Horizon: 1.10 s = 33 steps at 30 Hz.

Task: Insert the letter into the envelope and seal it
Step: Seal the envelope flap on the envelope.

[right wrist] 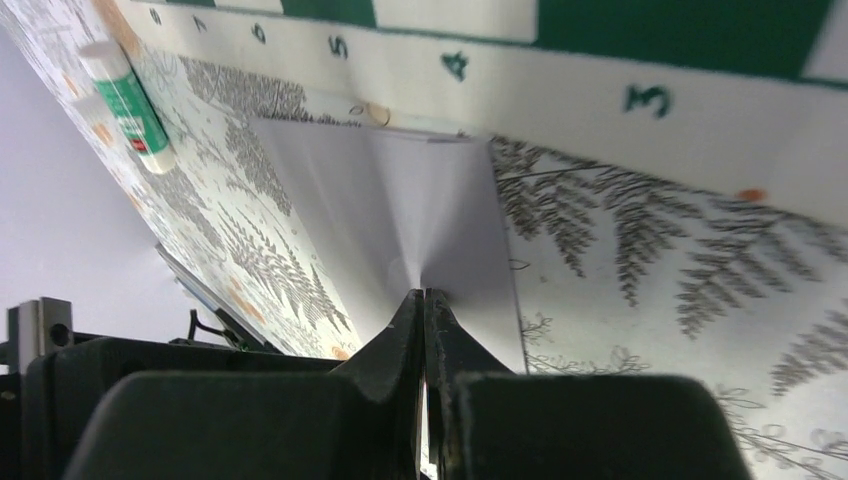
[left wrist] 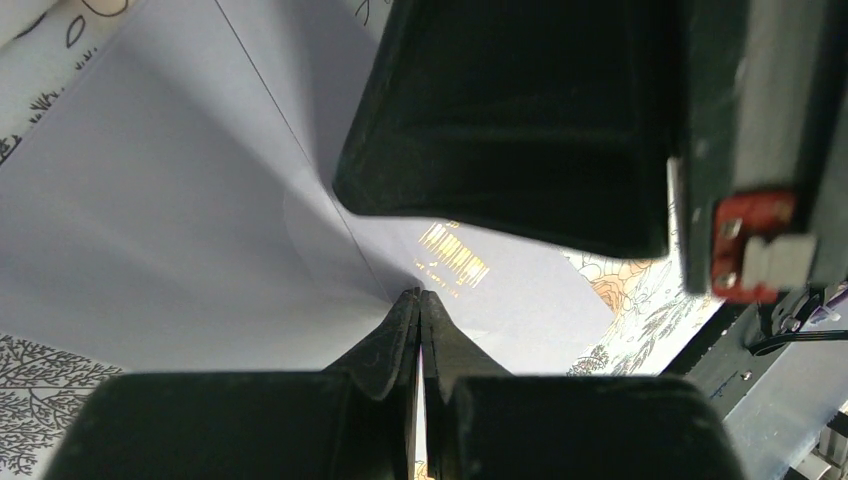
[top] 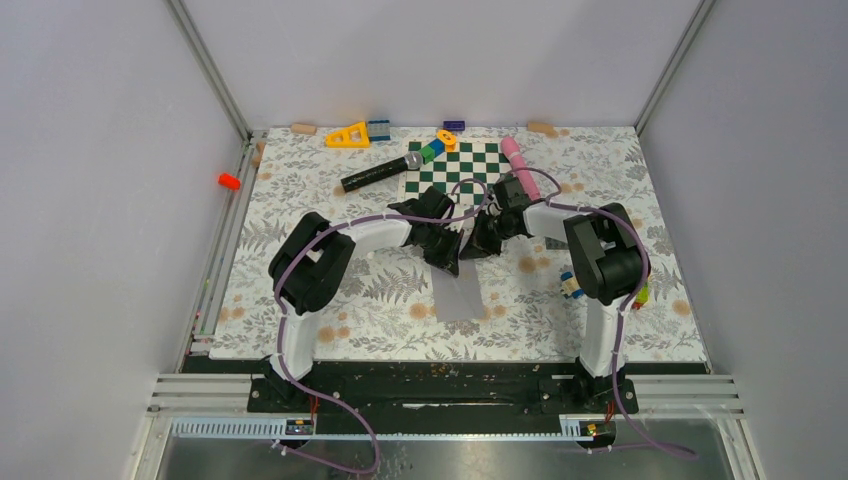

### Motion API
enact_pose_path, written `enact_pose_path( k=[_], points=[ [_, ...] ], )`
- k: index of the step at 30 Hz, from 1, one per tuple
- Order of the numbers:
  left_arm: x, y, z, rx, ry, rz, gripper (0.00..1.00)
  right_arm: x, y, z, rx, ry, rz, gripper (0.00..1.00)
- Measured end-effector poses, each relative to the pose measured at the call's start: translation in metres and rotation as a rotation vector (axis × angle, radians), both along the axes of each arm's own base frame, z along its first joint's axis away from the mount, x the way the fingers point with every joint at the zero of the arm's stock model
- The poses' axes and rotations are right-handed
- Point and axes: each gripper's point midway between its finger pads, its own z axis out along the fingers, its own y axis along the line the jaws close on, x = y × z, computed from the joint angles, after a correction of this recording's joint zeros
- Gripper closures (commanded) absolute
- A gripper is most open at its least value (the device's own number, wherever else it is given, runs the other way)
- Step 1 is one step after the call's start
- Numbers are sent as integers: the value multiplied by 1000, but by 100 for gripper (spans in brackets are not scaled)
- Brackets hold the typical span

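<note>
The plain light grey flat paper envelope is lying on the fern-printed tablecloth, just on the near side of the green-and-white chequered chessboard mat. Its long axis is running from that mat back toward the arm bases. Both arms are reaching in over the end of the envelope that is facing the chessboard mat. The left gripper and the right gripper are sitting almost against each other there, so neither is clearly the nearer. In the left wrist view the left fingers are pressing fully together, and creases in the paper are fanning out from their tips beside a small gold printed barcode. That is looking like a pinch on a fold of the envelope rather than a mere touch. The right fingers are likewise closing completely, with the paper tenting up to their tips. No separate letter sheet is showing, so whether it is inside cannot be told. Judging from this, the coming move is depending on the rest of the envelope stretching away from both pairs of tips, lengthwise, on the side away from the chessboard mat.
</note>
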Motion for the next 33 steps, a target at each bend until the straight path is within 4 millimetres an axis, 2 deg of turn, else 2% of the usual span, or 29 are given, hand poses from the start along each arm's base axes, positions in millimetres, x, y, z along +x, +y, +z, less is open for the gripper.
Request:
enact_pose_path(
  k=[8, 16, 19, 27, 33],
  points=[
    [0, 0, 0, 7, -4, 2, 100, -19, 6, 0, -5, 7, 95, 100],
    [0, 0, 0, 10, -4, 3, 100, -37, -20, 0, -43, 26, 136, 100],
    [0, 0, 0, 10, -4, 3, 100, -45, -24, -1, -28, 41, 163, 100],
    [0, 0, 0, 14, 0, 3, 100, -66, -6, 2, 7, 46, 261, 100],
    [0, 0, 0, 16, -1, 3, 100, -75, 3, 1, 6, 48, 295, 100]
  ],
)
